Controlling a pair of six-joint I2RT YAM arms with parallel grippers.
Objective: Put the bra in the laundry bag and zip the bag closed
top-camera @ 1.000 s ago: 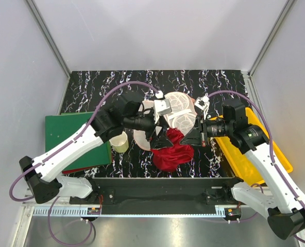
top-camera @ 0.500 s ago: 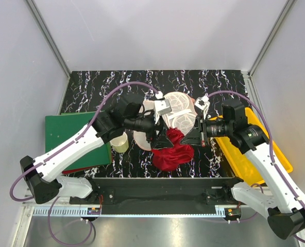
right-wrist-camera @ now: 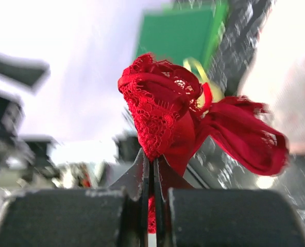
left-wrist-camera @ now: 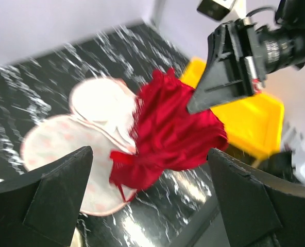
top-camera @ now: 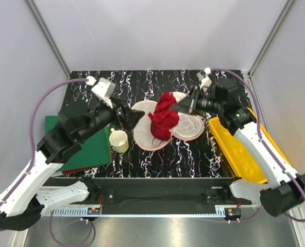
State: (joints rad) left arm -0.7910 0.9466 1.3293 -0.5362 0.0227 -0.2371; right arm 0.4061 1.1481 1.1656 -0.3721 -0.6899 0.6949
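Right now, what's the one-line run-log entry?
right end effector: shut on bra | bra: hanging over laundry bag | laundry bag: open, unzipped | left end effector: open, empty

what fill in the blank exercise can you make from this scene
1. The right hand pinches the bra, whose colour is ___.
2. The left hand, wide open, holds ___.
3. The cup stands between the laundry bag and the ___ board.
4. The tray by the right arm is ___.

Missing words: red; nothing; green; yellow
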